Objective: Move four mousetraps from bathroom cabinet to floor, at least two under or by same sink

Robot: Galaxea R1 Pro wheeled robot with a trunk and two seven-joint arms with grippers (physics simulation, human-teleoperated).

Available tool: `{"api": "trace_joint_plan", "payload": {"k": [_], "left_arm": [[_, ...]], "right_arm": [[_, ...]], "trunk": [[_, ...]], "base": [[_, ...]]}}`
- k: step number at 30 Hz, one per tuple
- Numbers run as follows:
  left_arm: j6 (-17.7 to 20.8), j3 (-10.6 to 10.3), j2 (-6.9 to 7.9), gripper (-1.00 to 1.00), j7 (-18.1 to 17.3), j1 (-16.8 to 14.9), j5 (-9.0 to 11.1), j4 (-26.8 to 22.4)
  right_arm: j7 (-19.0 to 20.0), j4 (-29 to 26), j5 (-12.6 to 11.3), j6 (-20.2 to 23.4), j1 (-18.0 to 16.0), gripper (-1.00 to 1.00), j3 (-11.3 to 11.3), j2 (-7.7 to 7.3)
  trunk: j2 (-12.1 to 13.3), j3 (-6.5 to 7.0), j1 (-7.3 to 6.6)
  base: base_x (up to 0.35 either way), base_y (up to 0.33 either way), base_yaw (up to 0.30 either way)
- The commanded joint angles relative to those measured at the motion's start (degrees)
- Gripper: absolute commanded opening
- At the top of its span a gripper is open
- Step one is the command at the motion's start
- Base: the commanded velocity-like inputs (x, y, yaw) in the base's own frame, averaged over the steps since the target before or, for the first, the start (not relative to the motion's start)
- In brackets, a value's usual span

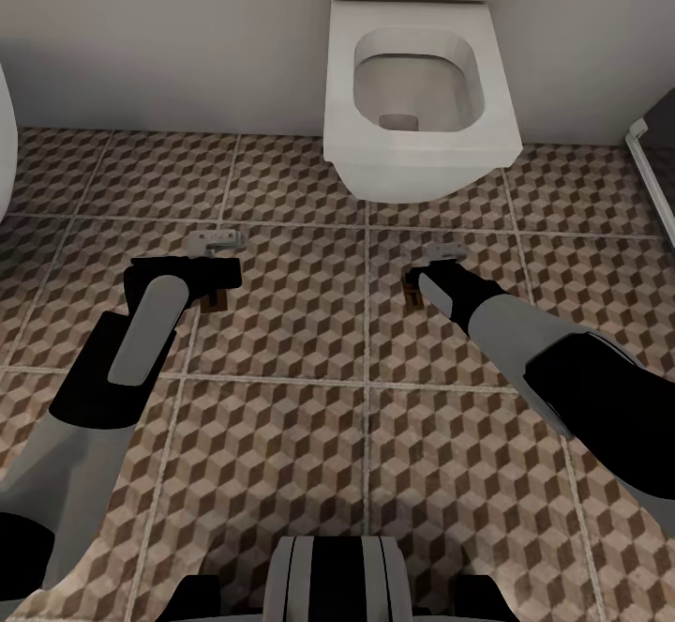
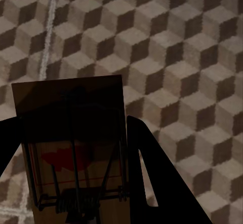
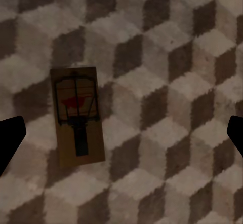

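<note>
In the left wrist view a mousetrap [image 2: 76,148], a dark brown board with wire parts and a red mark, sits between my two black fingers [image 2: 152,163], held above the bathroom floor [image 2: 192,57]. In the head view its brown edge [image 1: 218,300] pokes out below my left gripper [image 1: 220,286]. A second mousetrap [image 3: 77,116] lies flat on the cube-patterned tiles [image 3: 167,82]. My right gripper [image 3: 124,127] hovers over it, open, fingers far apart and touching nothing. In the head view that trap [image 1: 412,295] shows beside my right gripper [image 1: 419,284]. The cabinet is out of view.
A white toilet [image 1: 417,125] stands against the grey wall straight ahead, just beyond both grippers. A white rounded fixture [image 1: 5,148] cuts in at the left edge, and a white frame [image 1: 649,167] at the right edge. Tiled floor [image 1: 309,434] stretches toward my base.
</note>
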Motion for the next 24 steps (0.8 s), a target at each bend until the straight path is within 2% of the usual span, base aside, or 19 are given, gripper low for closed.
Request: {"api": "trace_joint_plan", "payload": {"k": [1, 24], "left_arm": [[0.2, -0.1, 0.04, -1.0, 0.6, -0.1, 0.3, 0.0], [0.2, -0.1, 0.02, -1.0, 0.7, -0.1, 0.3, 0.0]], "right_arm": [[-0.3, -0.1, -0.4, 0.3, 0.0, 1.0, 0.5, -0.02], [-0.3, -0.1, -0.3, 0.4, -0.1, 1.0, 0.5, -0.37]], "trunk": [[0.0, -0.03, -0.01], [0.0, -0.03, -0.01]], "base": [[0.0, -0.04, 0.0], [0.0, -0.026, 0.0]]}}
